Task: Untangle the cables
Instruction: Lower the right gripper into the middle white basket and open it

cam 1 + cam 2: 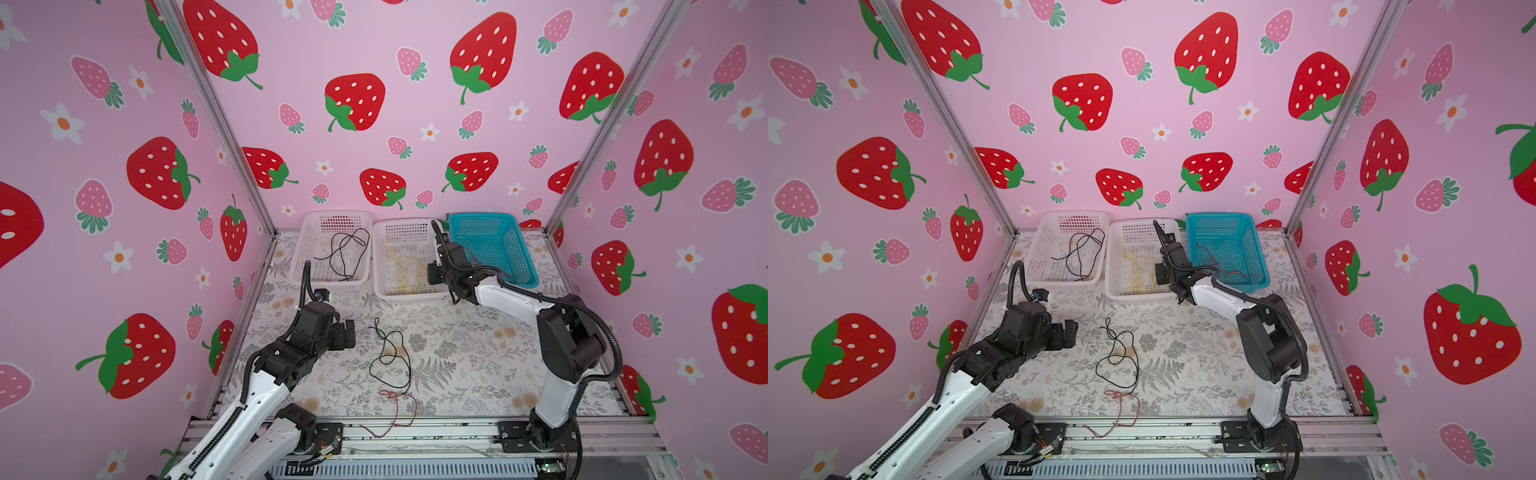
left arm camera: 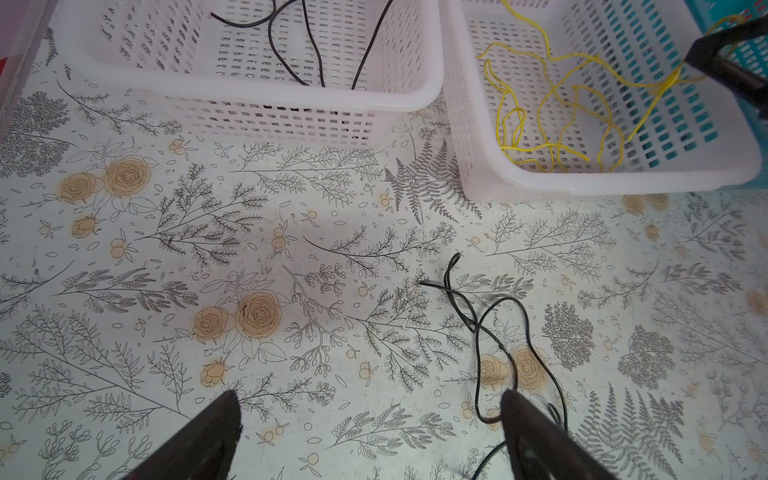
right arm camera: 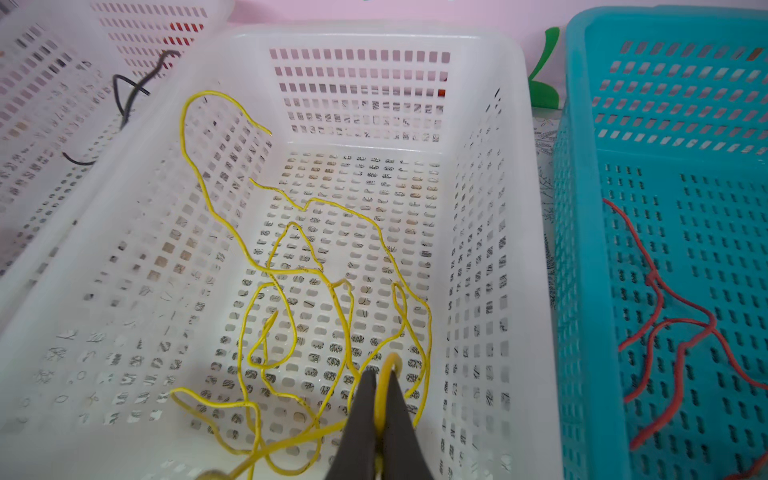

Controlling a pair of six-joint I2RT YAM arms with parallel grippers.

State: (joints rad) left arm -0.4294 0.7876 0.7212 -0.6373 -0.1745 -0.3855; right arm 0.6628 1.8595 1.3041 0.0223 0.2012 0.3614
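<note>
While my right pincer (image 3: 380,376) is clenched on the thin yellow wire (image 3: 291,270) over the middle white perforated plastic basket (image 3: 374,35) | left pincer (image 2: 369,395) released, empty | thin black cable (image 2: 477,361) lies mid-table (image 1: 478,353), just beyond that pincer, running back-to-front | left arm nearer.

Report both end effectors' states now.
Left end effector: open, holding nothing.
Right end effector: shut on a yellow cable over the middle white basket.
</note>
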